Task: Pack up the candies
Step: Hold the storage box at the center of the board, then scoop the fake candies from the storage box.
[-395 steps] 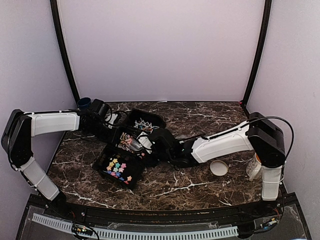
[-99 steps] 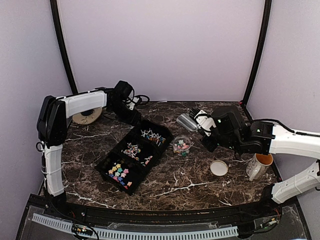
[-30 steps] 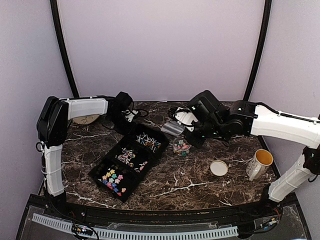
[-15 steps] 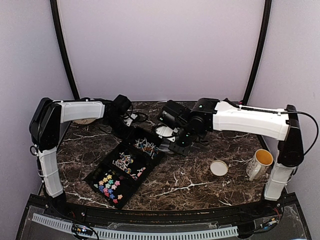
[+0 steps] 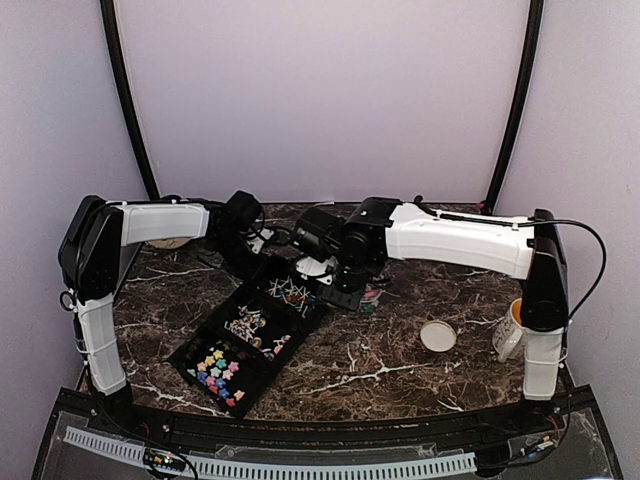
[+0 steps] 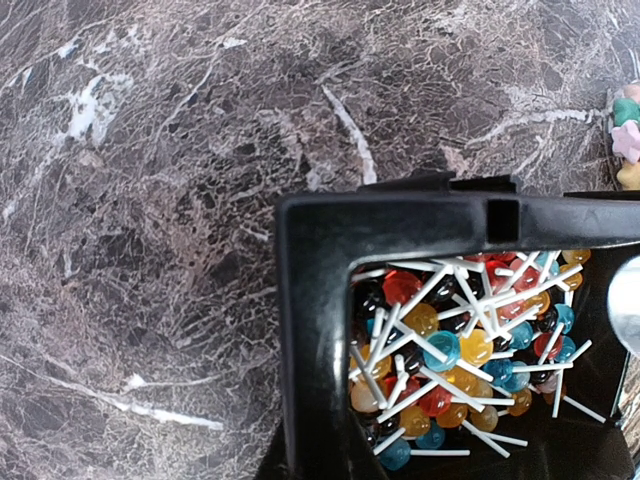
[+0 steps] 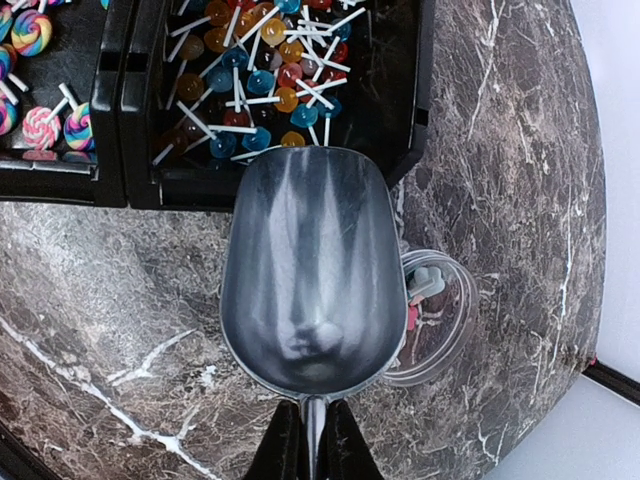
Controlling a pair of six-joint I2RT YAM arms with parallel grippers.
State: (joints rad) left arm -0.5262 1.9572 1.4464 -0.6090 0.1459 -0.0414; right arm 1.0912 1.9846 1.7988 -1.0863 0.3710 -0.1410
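Note:
The candies lie in two places. Coloured star-shaped ones (image 5: 215, 368) fill the near compartment of the black tray (image 5: 190, 350), and a few sit in a clear cup (image 5: 371, 296) (image 7: 440, 310). My left gripper (image 5: 250, 260) (image 6: 315, 455) is shut on the tray's far corner wall (image 6: 315, 300), beside the lollipops (image 6: 450, 350). My right gripper (image 5: 328, 262) (image 7: 313, 440) is shut on the handle of a metal scoop (image 7: 305, 280). The scoop is empty. Its mouth reaches the rim of the tray's lollipop compartment (image 7: 260, 80), just left of the cup.
A round tan lid (image 5: 437, 336) lies right of centre, with a mug (image 5: 515, 325) beyond it near the right arm's base. Swirl lollipops (image 7: 30, 115) fill the tray's middle compartment. Black frame posts stand at both back corners.
My right arm has swung left, carrying the scoop from above the cup to the tray's far compartment. The tray has slid a little to the left, with my left gripper still on it.

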